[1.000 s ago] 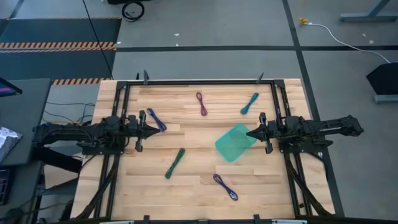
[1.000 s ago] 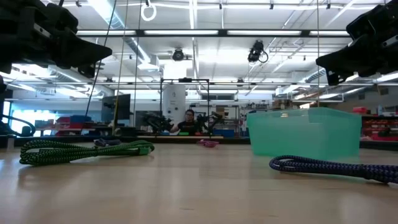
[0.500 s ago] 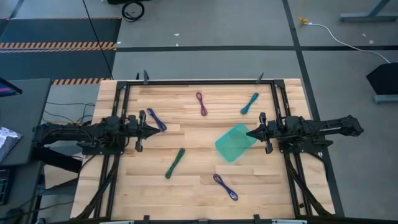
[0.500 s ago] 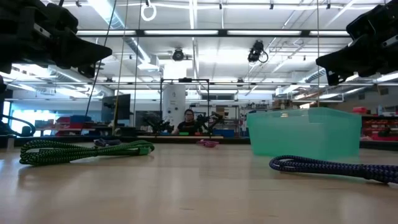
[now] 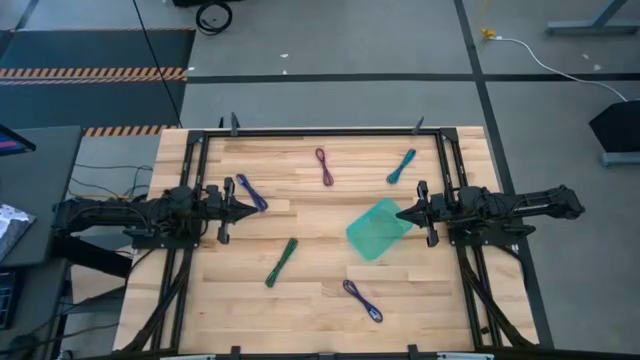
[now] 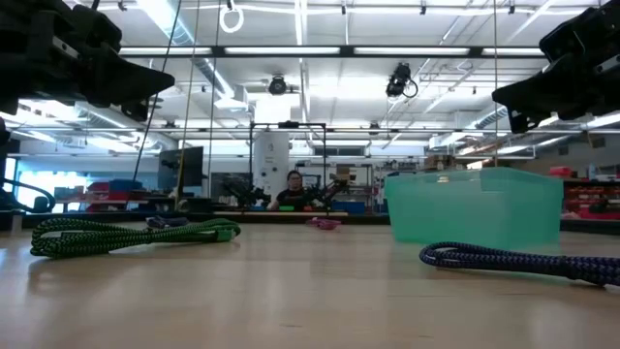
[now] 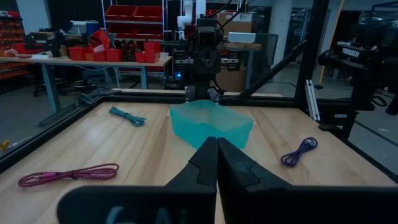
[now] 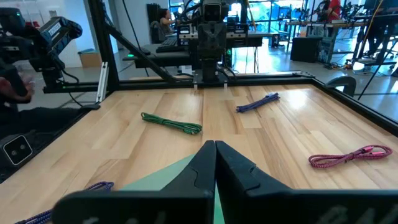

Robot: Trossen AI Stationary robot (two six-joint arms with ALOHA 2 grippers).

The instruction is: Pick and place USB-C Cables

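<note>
Five cable bundles lie flat on the wooden table: a purple-blue one (image 5: 251, 193) just beyond my left gripper (image 5: 252, 210), a maroon one (image 5: 324, 166) and a teal one (image 5: 401, 166) toward the far edge, a dark green one (image 5: 281, 262) and a second purple-blue one (image 5: 363, 300) toward the near edge. The teal-green tray (image 5: 377, 229) stands right of centre, under the tip of my right gripper (image 5: 400, 213). Both grippers hover above the table, shut and empty, pointing at each other. The left wrist view shows my left gripper (image 7: 216, 142) shut, and the right wrist view shows my right gripper (image 8: 215, 144) shut.
A black metal frame (image 5: 320, 131) runs along the table's far edge and down both sides under the arms. Bare wood lies between the cables in the table's middle. A person (image 6: 294, 190) sits far behind the table in the room.
</note>
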